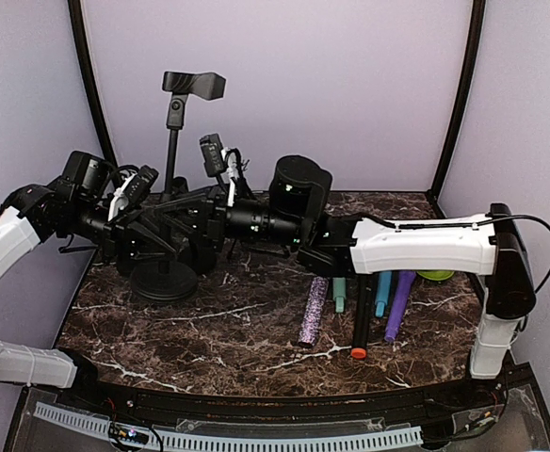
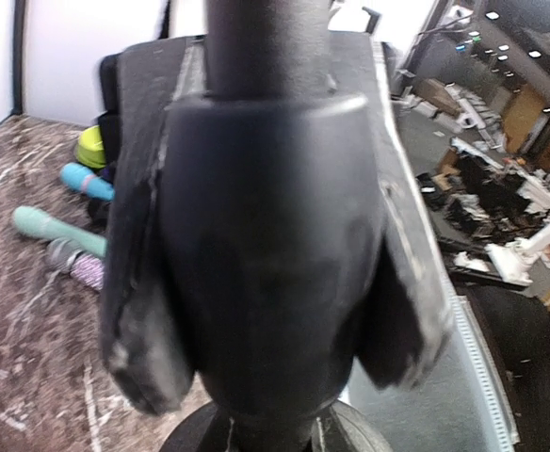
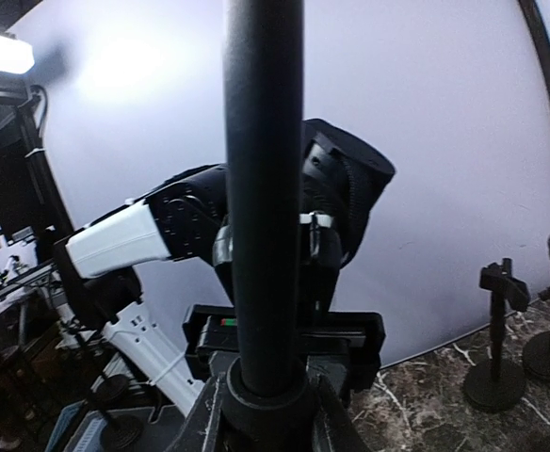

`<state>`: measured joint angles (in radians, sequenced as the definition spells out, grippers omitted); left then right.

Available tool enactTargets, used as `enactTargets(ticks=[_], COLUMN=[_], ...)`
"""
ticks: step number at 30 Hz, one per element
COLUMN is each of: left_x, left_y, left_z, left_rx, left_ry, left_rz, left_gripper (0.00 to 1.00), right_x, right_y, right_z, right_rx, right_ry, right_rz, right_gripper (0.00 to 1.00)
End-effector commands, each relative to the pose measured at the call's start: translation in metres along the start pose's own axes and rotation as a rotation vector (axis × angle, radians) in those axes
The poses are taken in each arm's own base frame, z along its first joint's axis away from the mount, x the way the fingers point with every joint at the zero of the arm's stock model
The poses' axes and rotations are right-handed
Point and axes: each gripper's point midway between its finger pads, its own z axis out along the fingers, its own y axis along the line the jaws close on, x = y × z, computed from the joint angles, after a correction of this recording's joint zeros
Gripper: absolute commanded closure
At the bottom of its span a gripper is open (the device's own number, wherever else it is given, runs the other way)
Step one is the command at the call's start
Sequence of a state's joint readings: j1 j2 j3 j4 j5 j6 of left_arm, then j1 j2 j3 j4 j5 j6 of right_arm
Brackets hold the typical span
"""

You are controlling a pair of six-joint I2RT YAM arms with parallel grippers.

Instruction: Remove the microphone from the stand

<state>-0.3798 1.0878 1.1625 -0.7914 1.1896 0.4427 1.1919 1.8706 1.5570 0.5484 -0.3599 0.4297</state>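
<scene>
Left gripper [image 2: 270, 372] clamped the microphone stand [image 1: 167, 280] low, right gripper [image 3: 267, 419] closed on its black shaft [image 3: 264, 188] — an off-axis pull could've tipped it or slipped.

the table [image 1: 218, 330] has a dark brown marble-look top with pale veins. on its left part sits the round black foot of a stand, with a clip on top. a second stand is just behind it; its foot is partly hidden. on the right part lie five mics side by side, pointing front to back: a glitter mic [image 1: 312, 311], a teal mic [image 1: 339, 294], a black mic [image 1: 361, 320] with an orange end, a blue mic [image 1: 381, 294] and a purple mic [image 1: 398, 303]. a green thing [image 1: 435, 275] lies just beyond them.
</scene>
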Motion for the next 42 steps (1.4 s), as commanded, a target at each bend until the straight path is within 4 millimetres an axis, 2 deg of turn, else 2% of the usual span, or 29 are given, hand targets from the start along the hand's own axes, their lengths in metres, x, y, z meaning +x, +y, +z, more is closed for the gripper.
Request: enactTargets(ticks=[1,5,9,13,15,17,19,20,23,26,28,30,31,36,42], left_x=[-0.025,-0.024,-0.025,-0.026,-0.027,-0.028,-0.031,-0.032,-0.036,-0.037,-0.035,-0.032,-0.031,-0.031,-0.031], left_y=[-0.023,-0.027,-0.029,-0.03,-0.03,-0.03,-0.029,-0.029,-0.023,-0.006,0.009,0.018,0.021,0.025,0.018], left_z=[-0.008,-0.008,-0.008,-0.008,-0.008,-0.009,-0.01,-0.01,-0.011,-0.012,-0.014,-0.014,-0.015,-0.014,-0.014], left_rx=[0.098,0.139,0.16,0.162,0.156,0.147,0.134,0.126,0.074,-0.043,-0.13,-0.183,-0.197,-0.203,-0.171], left_ry=[-0.08,-0.09,-0.093,-0.094,-0.093,-0.089,-0.088,-0.087,-0.079,-0.062,-0.05,-0.037,-0.036,-0.038,-0.038], left_rz=[0.014,-0.033,-0.055,-0.053,-0.045,-0.034,-0.017,-0.006,0.031,0.086,0.106,0.118,0.119,0.114,0.11], left_gripper=[1.0,1.0,1.0,1.0,1.0,1.0,1.0,1.0,1.0,1.0,1.0,1.0,1.0,1.0,1.0], right_x=[-0.049,-0.054,-0.055,-0.058,-0.059,-0.06,-0.056,-0.052,-0.04,-0.032,-0.031,-0.023,-0.021,-0.017,-0.02], right_y=[0.097,0.122,0.135,0.136,0.13,0.121,0.103,0.094,0.052,0.01,0.0,-0.021,-0.025,-0.018,-0.012], right_z=[-0.022,-0.03,-0.038,-0.047,-0.047,-0.047,-0.04,-0.037,-0.029,-0.034,-0.04,-0.039,-0.036,-0.022,-0.009], right_rx=[-0.481,-0.657,-0.792,-0.841,-0.819,-0.765,-0.656,-0.588,-0.303,-0.005,0.126,0.307,0.359,0.429,0.387], right_ry=[-0.083,-0.082,-0.079,-0.101,-0.113,-0.129,-0.12,-0.116,-0.096,-0.08,-0.083,-0.037,-0.011,0.025,0.003], right_rz=[-0.03,-0.029,-0.014,0.005,0.02,0.033,0.059,0.057,0.059,0.035,0.006,-0.011,-0.026,-0.095,-0.105], right_gripper=[1.0,1.0,1.0,0.99,0.89,0.74,0.55,0.49,0.3,0.29,0.28,0.28,0.28,0.29,0.33])
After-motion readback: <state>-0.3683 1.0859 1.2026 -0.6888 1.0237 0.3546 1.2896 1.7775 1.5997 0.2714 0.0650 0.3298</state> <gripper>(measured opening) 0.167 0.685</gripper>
